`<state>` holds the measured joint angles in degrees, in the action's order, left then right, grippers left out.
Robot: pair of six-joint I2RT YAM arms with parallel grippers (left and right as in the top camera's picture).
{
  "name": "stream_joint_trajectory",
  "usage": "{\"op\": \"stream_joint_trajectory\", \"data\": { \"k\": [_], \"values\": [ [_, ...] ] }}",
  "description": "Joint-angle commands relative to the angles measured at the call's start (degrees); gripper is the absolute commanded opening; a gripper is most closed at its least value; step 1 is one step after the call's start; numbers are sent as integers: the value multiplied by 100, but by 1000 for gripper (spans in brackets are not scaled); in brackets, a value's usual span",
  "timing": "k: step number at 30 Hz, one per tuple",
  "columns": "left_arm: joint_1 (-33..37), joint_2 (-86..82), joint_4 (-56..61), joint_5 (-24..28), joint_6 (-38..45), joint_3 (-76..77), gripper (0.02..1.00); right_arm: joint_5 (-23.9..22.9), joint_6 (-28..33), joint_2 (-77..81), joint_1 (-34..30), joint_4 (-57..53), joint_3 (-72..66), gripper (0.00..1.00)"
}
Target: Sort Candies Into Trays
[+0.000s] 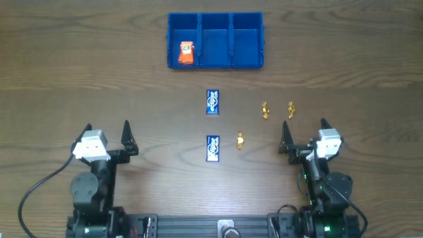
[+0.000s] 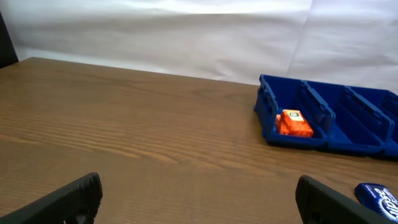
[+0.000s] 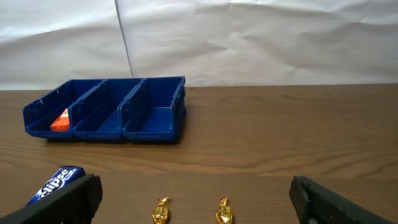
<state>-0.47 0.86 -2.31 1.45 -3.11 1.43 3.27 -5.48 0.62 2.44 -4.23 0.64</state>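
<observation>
- table point(image 1: 79, 66): mid-brown, streaked with darker wood grain.
- tray point(image 1: 215, 65): plain bright blue, its walls and dividers alike.
- orange candy point(image 1: 187, 53), in the tray's 9 o'clock compartment: orange wrapper with a small pale label on its face.
- upper packet point(image 1: 212, 102) and lower packet point(image 1: 212, 148), at its 6 o'clock: deep blue with white print.
- first gold candy point(image 1: 240, 140), at 3 o'clock of the lower packet: shiny gold wrapper.
- second gold candy point(image 1: 264, 110) and third gold candy point(image 1: 291, 109), at about 1 o'clock of the first: the same shiny gold.
- left gripper point(image 1: 108, 125) and right gripper point(image 1: 304, 123): black fingers, white block behind them.
- backdrop point(image 3: 249, 37): plain white.
</observation>
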Motion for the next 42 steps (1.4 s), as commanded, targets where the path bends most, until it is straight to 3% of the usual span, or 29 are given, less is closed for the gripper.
{"op": "stream_joint_trajectory", "data": {
  "k": [1,4,7,10,14,17,22,26,34,42],
  "values": [
    [24,-11,-229,-13,37,-107,998,225,-52,-33,-2,151,-20,998],
    [24,-11,-229,-13,37,-107,996,868,-87,-48,39,234,-20,998],
    [24,-11,-229,-13,37,-107,998,1377,-925,136,57,389,129,998],
    [24,-11,-229,-13,37,-107,998,1926,-970,1036,177,-304,1056,998],
    [24,-11,-229,-13,37,-107,998,1989,-796,2660,492,-1447,2555,998],
    [24,-11,-229,-13,37,-107,998,1781,-785,3952,1104,-1976,3626,998],
    [24,-11,-229,-13,37,-107,996,470,-1488,6177,2935,-2820,5141,998],
    [24,-11,-229,-13,37,-107,996,372,-2317,7731,3768,-3626,5842,998],
    [24,-11,-229,-13,37,-107,998,85,-3624,9490,4658,-3786,5930,998],
    [24,-11,-229,-13,37,-107,998,-411,-4291,10179,4743,-3746,5934,998]
  ]
}}
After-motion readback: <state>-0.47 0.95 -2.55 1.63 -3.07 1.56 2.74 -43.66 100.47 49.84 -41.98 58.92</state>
